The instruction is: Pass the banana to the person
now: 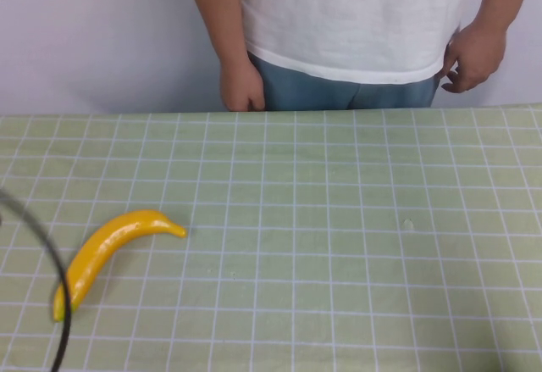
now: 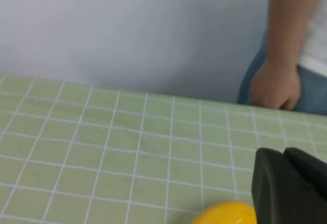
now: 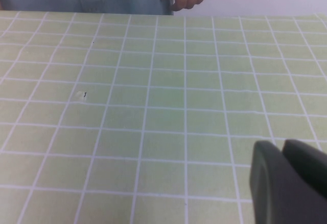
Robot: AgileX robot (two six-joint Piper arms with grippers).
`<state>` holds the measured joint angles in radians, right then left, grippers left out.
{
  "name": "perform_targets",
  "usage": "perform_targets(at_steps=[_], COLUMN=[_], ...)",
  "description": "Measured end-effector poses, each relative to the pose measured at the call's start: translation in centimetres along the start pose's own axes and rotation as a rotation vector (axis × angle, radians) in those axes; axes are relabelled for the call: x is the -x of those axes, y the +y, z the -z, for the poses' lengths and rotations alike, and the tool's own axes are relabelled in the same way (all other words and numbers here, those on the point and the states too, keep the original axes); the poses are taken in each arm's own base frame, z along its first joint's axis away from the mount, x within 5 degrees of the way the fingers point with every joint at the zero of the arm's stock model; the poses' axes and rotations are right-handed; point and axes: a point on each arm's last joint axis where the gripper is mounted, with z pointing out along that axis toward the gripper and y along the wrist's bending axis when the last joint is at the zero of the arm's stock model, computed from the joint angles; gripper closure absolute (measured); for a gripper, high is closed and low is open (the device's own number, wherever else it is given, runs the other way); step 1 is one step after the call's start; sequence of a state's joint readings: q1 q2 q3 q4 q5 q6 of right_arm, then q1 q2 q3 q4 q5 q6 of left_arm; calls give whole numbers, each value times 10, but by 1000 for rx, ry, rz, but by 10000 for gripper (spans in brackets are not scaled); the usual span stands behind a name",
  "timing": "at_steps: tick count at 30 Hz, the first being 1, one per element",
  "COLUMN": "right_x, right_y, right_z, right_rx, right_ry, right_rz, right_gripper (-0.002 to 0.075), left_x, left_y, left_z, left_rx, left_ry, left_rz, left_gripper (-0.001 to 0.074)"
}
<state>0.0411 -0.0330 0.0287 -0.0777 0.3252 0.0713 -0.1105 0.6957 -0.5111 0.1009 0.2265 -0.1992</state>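
From the raised camera, the banana lies flat on the green gridded table, toward the robot's left and near the front edge. It is glossy yellow-orange, gently curved, its narrower tip pointing toward the table's middle and its other end passing under a thin black cable that loops across the corner. The person, in a white t-shirt and blue jeans, stands behind the far edge with both hands hanging loosely curled at the hips. Neither gripper shows here.

The left wrist camera shows the left gripper as a dark block low over the table, just beside the banana's rounded yellow end; it is clenched on nothing.

The right wrist camera shows the right gripper as a dark shape above bare grid; it is clenched on nothing too.
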Motion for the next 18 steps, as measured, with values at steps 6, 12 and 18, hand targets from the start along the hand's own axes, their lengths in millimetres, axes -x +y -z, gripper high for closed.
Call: perform_targets(at_steps=[6, 12, 18], right_x=[0, 0, 0], right_y=[0, 0, 0], right_z=[0, 0, 0], right_rx=[0, 0, 0], right_ry=[0, 0, 0], right_rz=[0, 0, 0], right_gripper=[733, 733, 733], left_x=[12, 9, 2], left_y=[-1, 2, 3], left_z=[-40, -73, -106], left_rx=[24, 73, 80], left_ry=[158, 445, 670], left_rz=[-5, -92, -179], left_gripper=[739, 739, 659])
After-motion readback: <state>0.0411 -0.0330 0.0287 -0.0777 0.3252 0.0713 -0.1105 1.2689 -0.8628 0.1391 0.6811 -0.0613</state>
